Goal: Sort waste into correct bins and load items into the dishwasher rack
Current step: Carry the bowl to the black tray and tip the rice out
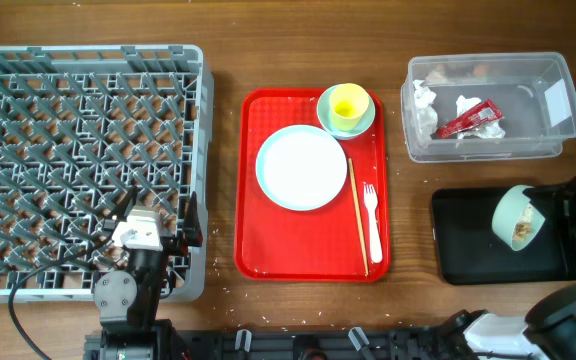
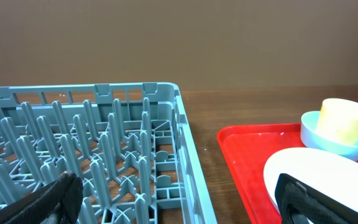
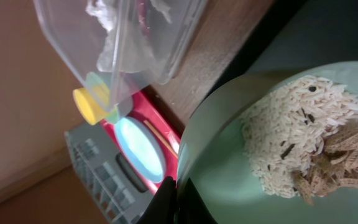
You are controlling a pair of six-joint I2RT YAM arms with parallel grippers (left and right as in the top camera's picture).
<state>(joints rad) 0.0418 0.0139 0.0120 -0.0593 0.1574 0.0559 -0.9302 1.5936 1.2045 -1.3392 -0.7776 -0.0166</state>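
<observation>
- My right jaws are clenched on the rim of a bowl (image 1: 513, 215), holding it tipped on its side above the black tray (image 1: 463, 255).
- My right wrist view shows the inside of that bowl: a heap of rice (image 3: 291, 124) with brownish scraps (image 3: 344, 165) against it.
- My left jaws are released and spread wide, gripping nothing. They hover over the near right corner of the rack (image 1: 88, 52).
- The rack takes up the left of the surface (image 1: 223, 60).
- The red tray (image 1: 313, 270) lies in the middle, between the rack and the two bins.
- The plate (image 1: 301, 167) lies flat on the red tray.
- A second bowl (image 1: 328, 120) sits just beside the plate, in the tray's far right corner.
- The cup (image 1: 348, 103) stands upright inside the second bowl.
- The chopstick (image 1: 357, 215) lies lengthwise along the plate's right edge.
- The fork (image 1: 372, 220) is just to the right of the chopstick, tines pointing to the far side.
- The tub (image 1: 488, 60) stands at the far right, directly behind the black tray.
- The tub holds the tissue (image 1: 425, 105) at its left end and the sachet (image 1: 471, 118) near its middle.
- A white label (image 1: 558, 98) is at the tub's right end.
- Whitish specks (image 1: 230, 290) dot the surface near the rack's near right corner.
</observation>
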